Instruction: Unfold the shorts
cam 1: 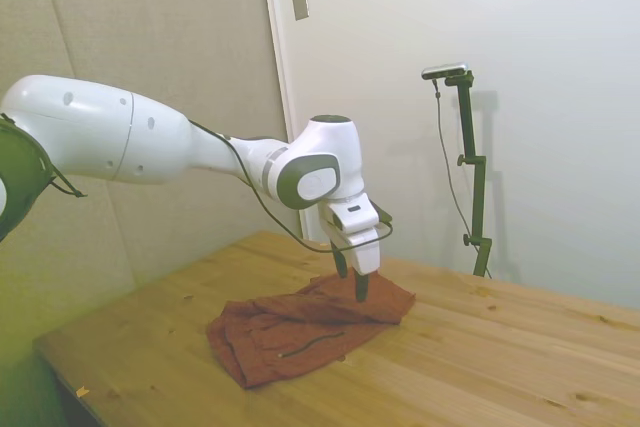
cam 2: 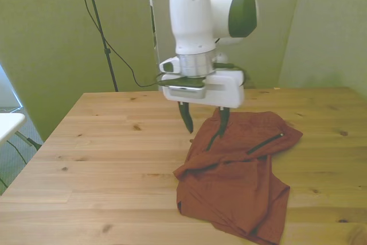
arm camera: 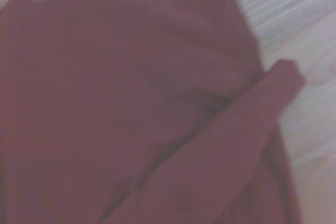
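The rust-brown shorts point(cam 1: 290, 337) lie folded and wrinkled on the wooden table point(cam 1: 480, 367), with a thin dark slit on the top layer. In the front view the shorts point(cam 2: 241, 182) sit toward the front view's right. My gripper point(cam 2: 205, 121) hangs open just above their far edge. One fingertip point(cam 2: 222, 120) is over the cloth and the other point(cam 2: 186, 120) is over bare wood beside it. From the side, the gripper point(cam 1: 351, 279) is low at the shorts' far end. The wrist view is filled with blurred red shorts point(arm camera: 131, 119) with a folded flap across them.
Bare wooden table point(cam 2: 114, 142) stretches across the front view's left. A wall with a light switch plate point(cam 1: 299, 1) stands behind the table in the side view.
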Tool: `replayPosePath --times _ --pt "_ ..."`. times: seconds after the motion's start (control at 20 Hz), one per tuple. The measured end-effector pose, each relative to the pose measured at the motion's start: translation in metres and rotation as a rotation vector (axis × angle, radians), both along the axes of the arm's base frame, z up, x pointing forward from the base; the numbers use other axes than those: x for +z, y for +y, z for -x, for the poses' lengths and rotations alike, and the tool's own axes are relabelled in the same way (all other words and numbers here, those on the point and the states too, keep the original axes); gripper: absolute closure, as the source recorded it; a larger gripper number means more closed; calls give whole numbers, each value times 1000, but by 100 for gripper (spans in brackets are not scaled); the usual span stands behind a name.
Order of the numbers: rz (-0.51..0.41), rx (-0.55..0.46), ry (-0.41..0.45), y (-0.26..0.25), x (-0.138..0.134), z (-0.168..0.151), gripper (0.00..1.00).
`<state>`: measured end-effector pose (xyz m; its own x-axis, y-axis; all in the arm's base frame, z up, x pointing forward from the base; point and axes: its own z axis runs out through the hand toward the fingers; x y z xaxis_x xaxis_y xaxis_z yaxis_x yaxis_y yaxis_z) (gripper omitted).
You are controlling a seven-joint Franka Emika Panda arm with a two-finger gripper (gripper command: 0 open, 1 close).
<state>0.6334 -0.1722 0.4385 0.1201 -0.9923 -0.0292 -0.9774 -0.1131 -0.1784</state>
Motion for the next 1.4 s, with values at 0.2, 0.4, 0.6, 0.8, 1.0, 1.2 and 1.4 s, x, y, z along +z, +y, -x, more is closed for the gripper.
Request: replayPosePath --times 0.2,0.4,0.6,0.8,1.0,1.2,1.4 --pt "35 -179 4 -23 -20 -15 0" --pt "41 -177 38 -20 -42 -35 0" --pt "47 -153 77 -13 -49 -53 0" --pt "92 -136 159 -17 -50 -54 0" --pt "111 -139 172 -24 -55 -59 0" --pt "113 -141 184 -27 -61 -61 0" --pt "113 -140 196 -27 -67 -61 0"
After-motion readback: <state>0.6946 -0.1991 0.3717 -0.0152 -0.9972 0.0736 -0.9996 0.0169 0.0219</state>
